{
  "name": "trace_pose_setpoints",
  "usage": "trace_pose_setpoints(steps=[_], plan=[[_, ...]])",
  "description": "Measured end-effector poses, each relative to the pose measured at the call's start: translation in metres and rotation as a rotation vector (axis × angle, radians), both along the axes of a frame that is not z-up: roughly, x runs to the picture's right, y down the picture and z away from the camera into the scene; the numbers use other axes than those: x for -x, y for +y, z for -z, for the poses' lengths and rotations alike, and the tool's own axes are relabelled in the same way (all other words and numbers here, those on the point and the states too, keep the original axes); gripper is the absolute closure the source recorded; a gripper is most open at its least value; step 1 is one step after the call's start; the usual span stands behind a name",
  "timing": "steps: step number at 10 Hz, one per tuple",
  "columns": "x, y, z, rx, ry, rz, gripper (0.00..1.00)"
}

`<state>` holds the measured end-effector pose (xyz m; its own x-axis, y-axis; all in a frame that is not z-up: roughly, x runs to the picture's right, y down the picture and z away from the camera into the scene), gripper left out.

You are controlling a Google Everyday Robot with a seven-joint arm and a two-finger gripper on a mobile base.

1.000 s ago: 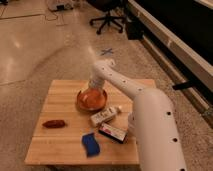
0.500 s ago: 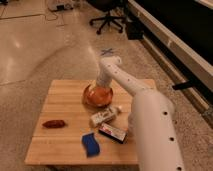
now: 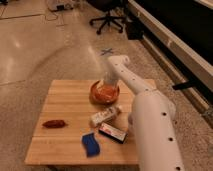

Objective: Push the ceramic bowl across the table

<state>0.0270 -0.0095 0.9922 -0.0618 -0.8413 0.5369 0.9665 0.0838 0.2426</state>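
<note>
We see the round orange-brown ceramic bowl (image 3: 104,92) toward the back of the light wooden plank table (image 3: 67,107), with the gripper (image 3: 109,82) down at it. Before it lie a small white bottle (image 3: 105,116) and a flat box (image 3: 112,133); a blue sponge (image 3: 90,144) sits left of the box, a reddish-brown oblong item (image 3: 54,123) far left.

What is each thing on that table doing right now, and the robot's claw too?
ceramic bowl: upright, near the table's far edge, the claw at it.
claw: down at the bowl's far side.
table: standing, top carrying several items.
small bottle: lying on its side.
blue sponge: lying flat.
red-brown item: lying flat.
flat packet: lying flat.
</note>
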Motion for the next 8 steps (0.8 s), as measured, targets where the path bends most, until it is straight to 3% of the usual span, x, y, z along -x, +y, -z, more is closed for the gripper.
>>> trace_pose_setpoints(steps=[5,7,8], plan=[[-0.068,-0.003,0.003,0.005,0.109,-0.069,0.20],[-0.058,-0.019,0.014,-0.034,0.089,-0.079,0.20],[-0.031,-0.034,0.026,-0.068,0.040,-0.075,0.20]])
